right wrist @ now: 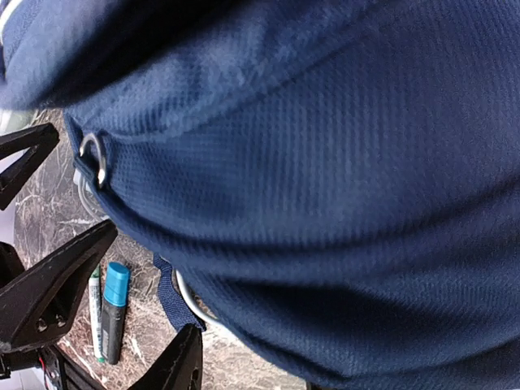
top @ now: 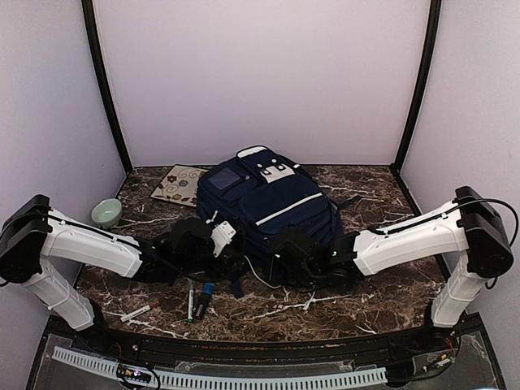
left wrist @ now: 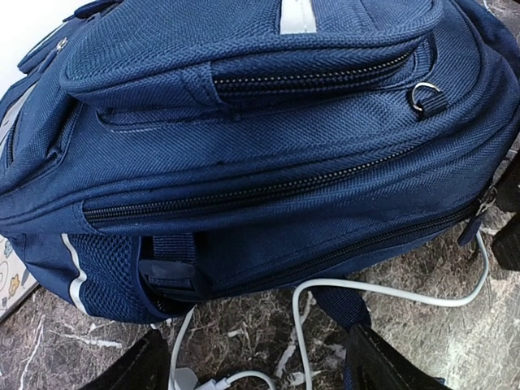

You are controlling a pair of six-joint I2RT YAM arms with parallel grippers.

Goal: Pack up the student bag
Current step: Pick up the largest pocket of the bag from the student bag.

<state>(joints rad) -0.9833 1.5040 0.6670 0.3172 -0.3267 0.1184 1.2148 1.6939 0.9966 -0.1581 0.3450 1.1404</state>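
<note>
Left claw [left wrist: 256, 335] hangs wide open at the near end of the bag [top: 264, 203], gripping nothing. Its two dark fingertips sit well apart at the bottom of the left wrist view. A white cable [left wrist: 390, 291] comes out from under the bag and loops across the marble between them.

The right claw [top: 291, 253] is pressed up against the bag's near right corner. Honestly can't tell if it's released or clenched. Only one black finger [right wrist: 183, 361] shows in its own camera, and blue fabric covers the spot where the other would be. Two more black wedge shapes [right wrist: 57, 280] sit at the left edge of that view, and it's not clear whose they are.

The bag lies flat in the middle of the table [top: 366, 309], white-patch end toward the back wall and bottom end toward the arms. Both arms reach in low from either side. The zips in the left wrist view look closed, and a small metal ring [left wrist: 424, 96] hangs off the side.

Loose stuff:
- a blue-capped marker [top: 203, 296] and a green one [top: 190, 302] lie side by side just in front of the bag
- a white pen [top: 140, 311] lies further left
- a pale green bowl [top: 106, 213] sits by the left wall
- a patterned card [top: 179, 185] pokes out at the bag's far left corner
</note>
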